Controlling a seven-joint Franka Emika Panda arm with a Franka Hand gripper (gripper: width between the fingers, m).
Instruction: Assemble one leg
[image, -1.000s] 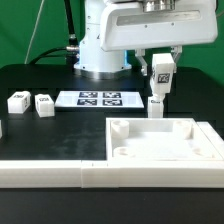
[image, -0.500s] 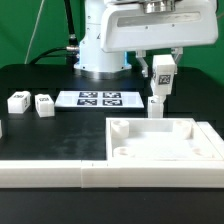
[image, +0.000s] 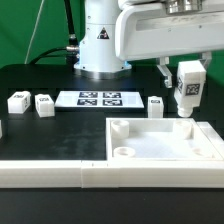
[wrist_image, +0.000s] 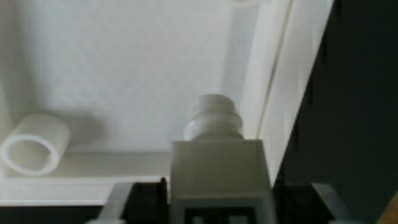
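Observation:
My gripper is shut on a leg, a small white block with a black-and-white marker facing the camera. It hangs upright just above the far right corner of the large white panel. In the wrist view the held leg points its threaded end at the panel floor, close beside the raised rim. A round corner socket lies off to one side. My gripper shows as dark fingers on both sides of the leg.
A second leg stands on the black table just behind the panel. Two more legs sit at the exterior view's left. The marker board lies in front of the robot base.
My gripper has moved to the exterior view's right and slightly down with the leg, from above the standing leg to over the panel's far right corner.

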